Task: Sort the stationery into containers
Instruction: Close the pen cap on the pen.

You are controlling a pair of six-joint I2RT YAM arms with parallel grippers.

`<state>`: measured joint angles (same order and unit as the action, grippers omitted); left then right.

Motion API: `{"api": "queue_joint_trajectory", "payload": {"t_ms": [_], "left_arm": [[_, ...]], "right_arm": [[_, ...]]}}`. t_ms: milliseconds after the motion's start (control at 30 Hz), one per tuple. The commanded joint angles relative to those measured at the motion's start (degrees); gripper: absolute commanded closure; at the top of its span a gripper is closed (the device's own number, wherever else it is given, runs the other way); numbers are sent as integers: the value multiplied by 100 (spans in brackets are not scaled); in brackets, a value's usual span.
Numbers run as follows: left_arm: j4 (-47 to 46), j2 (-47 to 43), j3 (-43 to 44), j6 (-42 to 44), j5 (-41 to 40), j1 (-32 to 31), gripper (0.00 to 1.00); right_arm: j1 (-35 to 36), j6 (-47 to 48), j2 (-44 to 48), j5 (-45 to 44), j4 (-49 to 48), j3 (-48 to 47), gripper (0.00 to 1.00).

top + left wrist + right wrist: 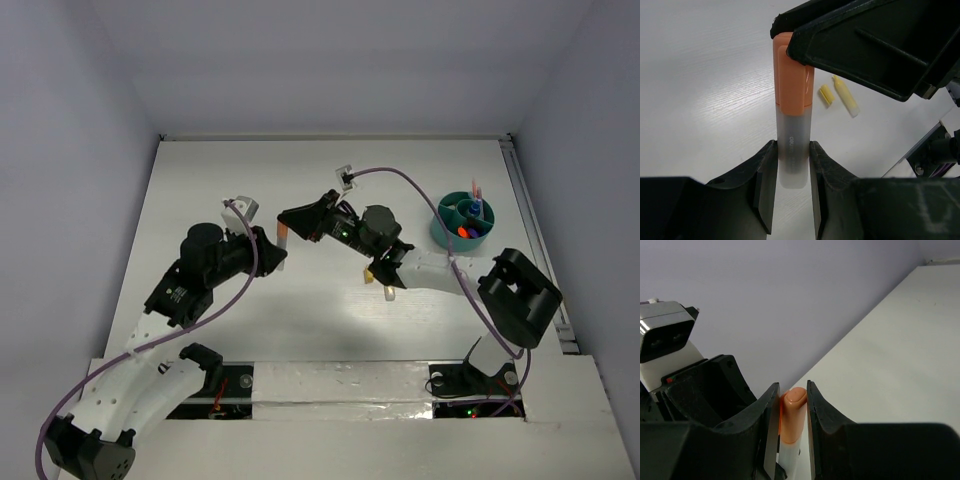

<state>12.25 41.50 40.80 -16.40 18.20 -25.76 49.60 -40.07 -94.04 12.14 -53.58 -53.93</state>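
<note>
The white table (300, 180) fills the view under pale walls. Left of its middle we see the orange highlighter (792, 95) pinched by both claws. Our left gripper (792, 160) clamps its clear barrel and our right gripper (792, 405) clamps the orange cap. The teal organiser (443, 235) stands at the far right. A yellow marker (846, 95) lies on the table.

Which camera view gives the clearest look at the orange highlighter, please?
The left wrist view: the orange highlighter fills mid-frame, its frosted barrel between the left fingers, its orange cap partly under the right fingers. The right wrist view shows the cap and only part of the barrel; the top view, an orange sliver between the arms.
</note>
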Motion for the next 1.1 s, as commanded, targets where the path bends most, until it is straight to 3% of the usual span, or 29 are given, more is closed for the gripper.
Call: {"api": "queue_joint_trajectory", "payload": {"t_ms": [0,167,533,1067], "left_arm": [[-926,-159,113,6,-290,62,100],[-926,-212,113,23,-334,115,100],[-900,-309,122,41,-484,168,100],[-926,-265,121,14,-413,220,100]], "right_arm": [[322,298,122,359,1233,146,100],[717,676,114,-62,1965,260,100],[1007,316,-9,-414,1851,963,100],[1412,9,-396,-274,1974,1104,100]]}}
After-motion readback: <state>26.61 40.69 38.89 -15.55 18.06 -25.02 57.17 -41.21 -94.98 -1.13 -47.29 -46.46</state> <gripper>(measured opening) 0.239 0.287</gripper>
